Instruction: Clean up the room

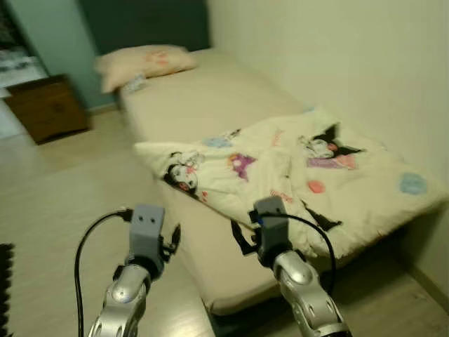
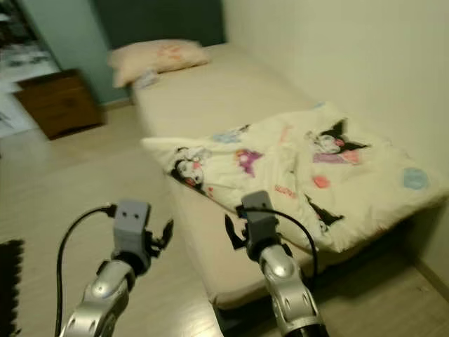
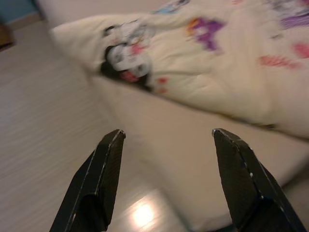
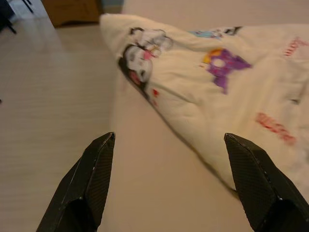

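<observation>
Against the pale wall stands the bed (image 1: 210,105), running away from the robot, its cream mattress bare along the far half. Across its near half lies a crumpled cream blanket (image 1: 295,175) printed with cartoon figures, 1 corner reaching the mattress edge on the floor side, the other side lying toward the wall. Light wooden floor (image 1: 63,196) spreads beside the bed. At the far corner of the room sits a brown wooden nightstand (image 1: 45,107). On the head of the bed rests a peach pillow (image 1: 144,63). Nearest the camera, the left gripper (image 3: 166,137) hovers over the floor by the mattress edge, jaws wide apart and holding nothing. The right gripper (image 4: 169,140) hovers above the mattress just short of the blanket, jaws likewise spread and empty.
</observation>
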`<state>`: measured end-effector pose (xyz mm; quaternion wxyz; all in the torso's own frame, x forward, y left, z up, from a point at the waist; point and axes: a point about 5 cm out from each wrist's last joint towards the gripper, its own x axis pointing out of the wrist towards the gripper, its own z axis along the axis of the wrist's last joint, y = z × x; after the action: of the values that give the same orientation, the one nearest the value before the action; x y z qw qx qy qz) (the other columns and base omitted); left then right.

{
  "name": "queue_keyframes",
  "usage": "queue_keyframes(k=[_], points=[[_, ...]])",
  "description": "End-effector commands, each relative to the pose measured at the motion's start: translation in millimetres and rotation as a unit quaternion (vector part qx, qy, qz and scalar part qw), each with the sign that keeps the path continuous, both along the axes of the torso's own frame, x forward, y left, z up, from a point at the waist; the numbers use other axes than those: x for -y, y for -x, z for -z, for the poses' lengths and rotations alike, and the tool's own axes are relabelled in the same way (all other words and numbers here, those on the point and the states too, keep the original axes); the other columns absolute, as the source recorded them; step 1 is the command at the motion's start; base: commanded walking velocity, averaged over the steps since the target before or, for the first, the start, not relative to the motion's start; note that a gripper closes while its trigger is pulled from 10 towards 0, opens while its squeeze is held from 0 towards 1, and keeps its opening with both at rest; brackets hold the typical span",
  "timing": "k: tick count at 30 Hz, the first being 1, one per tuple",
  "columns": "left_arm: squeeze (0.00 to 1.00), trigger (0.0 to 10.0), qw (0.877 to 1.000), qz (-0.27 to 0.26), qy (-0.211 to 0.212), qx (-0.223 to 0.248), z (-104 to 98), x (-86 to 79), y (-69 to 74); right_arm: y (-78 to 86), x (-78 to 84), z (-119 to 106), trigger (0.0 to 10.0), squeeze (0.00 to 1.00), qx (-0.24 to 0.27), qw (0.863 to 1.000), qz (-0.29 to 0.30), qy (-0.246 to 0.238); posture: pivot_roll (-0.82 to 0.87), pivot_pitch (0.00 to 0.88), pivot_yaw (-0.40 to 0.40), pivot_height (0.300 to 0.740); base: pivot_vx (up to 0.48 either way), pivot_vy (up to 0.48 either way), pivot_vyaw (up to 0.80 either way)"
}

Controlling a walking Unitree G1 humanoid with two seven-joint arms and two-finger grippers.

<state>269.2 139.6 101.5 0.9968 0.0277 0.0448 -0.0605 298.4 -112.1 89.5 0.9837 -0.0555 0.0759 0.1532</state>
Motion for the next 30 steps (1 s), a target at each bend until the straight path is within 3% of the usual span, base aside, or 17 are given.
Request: queue_keyframes(k=[1, 13, 15, 30], points=[[0.00, 10.0, 1.000, -0.004, -0.006, -0.006, 2.6, -3.3, 0.8, 1.7, -4.5, 0.3, 10.0, 0.00, -0.001, 1.000, -0.006, -0.008, -0.07, 0.131, 0.012, 0.740, 0.000, -0.356, 0.80], [0.00, 10.0, 1.000, -0.008, -0.006, -0.005, 2.0, -5.2, -0.1, 0.9, -5.0, -1.7, 10.0, 0.00, 0.004, 1.000, -0.004, -0.016, -0.07, 0.138, 0.010, 0.740, 0.000, -0.357, 0.80], [0.00, 10.0, 1.000, -0.009, -0.006, -0.005, 1.8, -5.8, -0.5, -0.1, -3.2, -1.6, 10.0, 0.00, -0.002, 0.999, 0.012, -0.037, -0.07, 0.137, 0.010, 0.740, 0.000, -0.356, 0.00], [0.00, 10.0, 1.000, -0.026, -0.001, 0.001, -0.9, -12.1, -5.4, -2.1, -1.9, -3.3, 10.0, 0.00, 0.001, 0.999, 0.016, -0.038, -0.07, 0.134, 0.017, 0.740, 0.000, -0.058, 0.00]])
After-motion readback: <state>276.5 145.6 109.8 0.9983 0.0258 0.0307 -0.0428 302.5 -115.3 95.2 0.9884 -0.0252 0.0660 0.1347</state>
